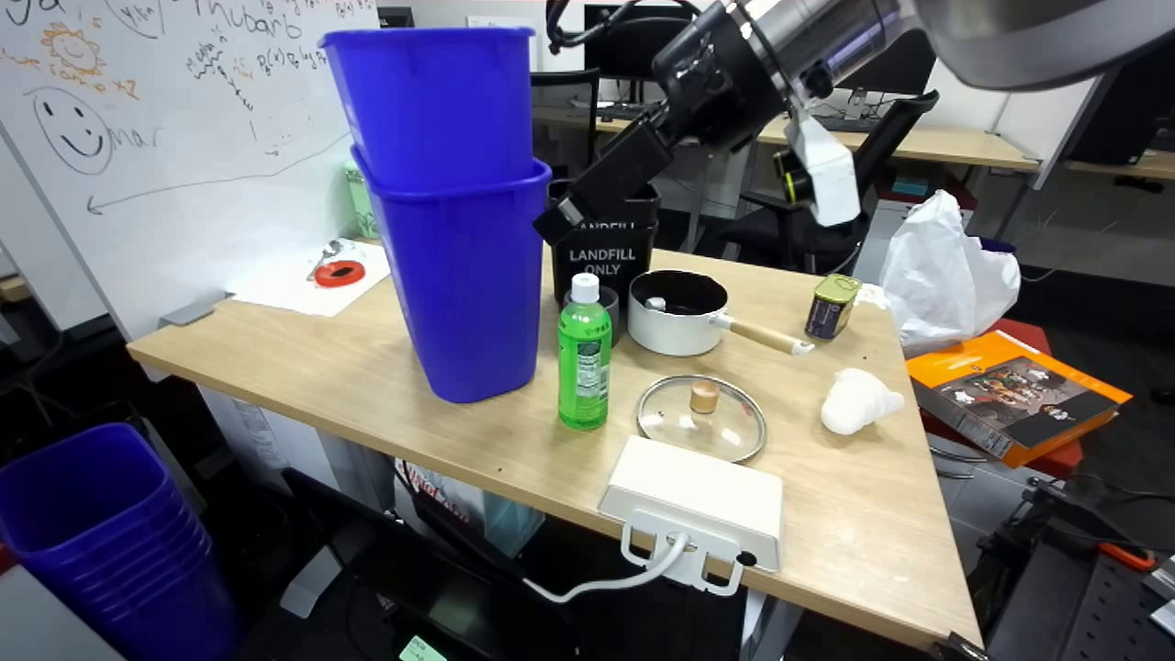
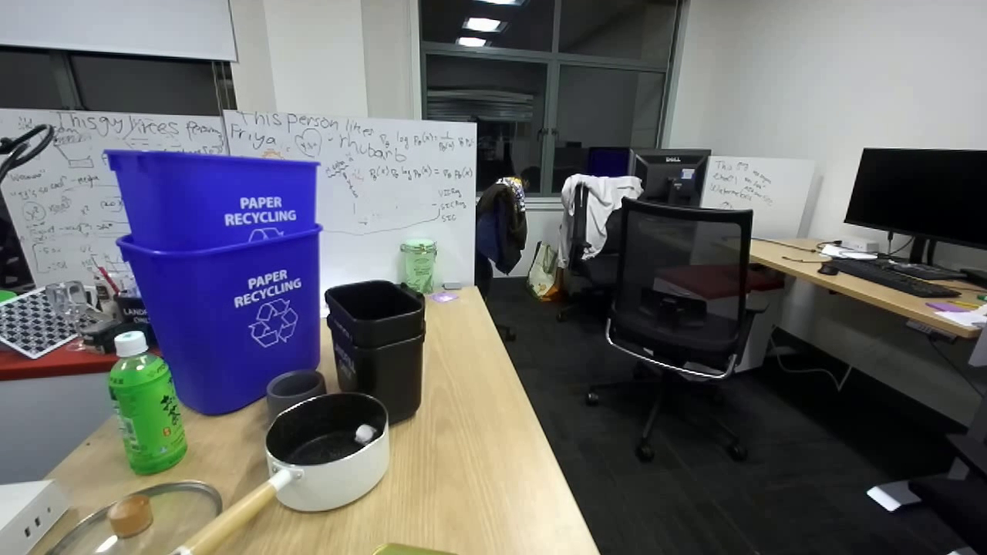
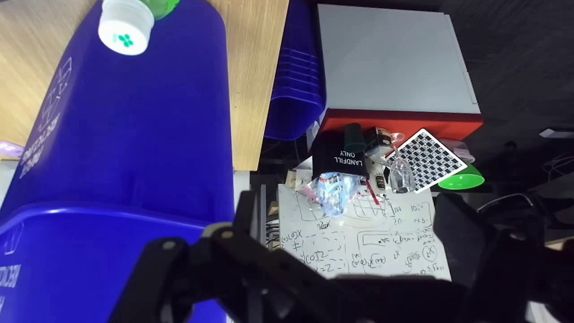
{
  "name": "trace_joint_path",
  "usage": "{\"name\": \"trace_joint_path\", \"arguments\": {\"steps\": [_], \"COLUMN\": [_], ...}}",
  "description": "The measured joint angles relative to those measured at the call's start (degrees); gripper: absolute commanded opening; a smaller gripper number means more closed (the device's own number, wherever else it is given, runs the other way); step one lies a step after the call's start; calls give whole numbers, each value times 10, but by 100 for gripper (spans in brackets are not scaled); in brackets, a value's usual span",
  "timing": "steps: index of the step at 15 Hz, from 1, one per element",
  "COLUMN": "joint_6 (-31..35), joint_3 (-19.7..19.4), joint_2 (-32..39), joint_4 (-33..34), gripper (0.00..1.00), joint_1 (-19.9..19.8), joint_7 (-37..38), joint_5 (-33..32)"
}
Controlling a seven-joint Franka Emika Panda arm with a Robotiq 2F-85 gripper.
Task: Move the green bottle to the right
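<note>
Near the green bottle (image 2: 146,416), a saucepan (image 2: 339,482) holds a white object (image 2: 365,435).

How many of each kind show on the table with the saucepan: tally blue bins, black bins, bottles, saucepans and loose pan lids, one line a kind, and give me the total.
Blue paper-recycling bins, nested: 2
Black landfill bins, nested: 2
Green plastic bottle: 1
White saucepan: 1
Glass pan lid: 1
Total: 7

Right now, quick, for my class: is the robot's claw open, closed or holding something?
Claw: open, holding nothing; the green bottle stands apart from it.
</note>
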Motion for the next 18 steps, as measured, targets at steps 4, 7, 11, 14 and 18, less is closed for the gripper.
{"name": "trace_joint_path", "arguments": {"steps": [4,7,11,14,18], "joint_6": [9,48,124,186,194], "joint_3": [-7,-15,0,11,-57], "joint_2": [11,39,92,132,183], "joint_4": [-8,-13,-15,-15,20], "gripper": [100,100,100,100,100], "joint_1": [-2,-4,-22,-32,2], "joint_7": [-10,-27,-9,24,37], "joint_5": [-21,-35,-77,-93,-92]}}
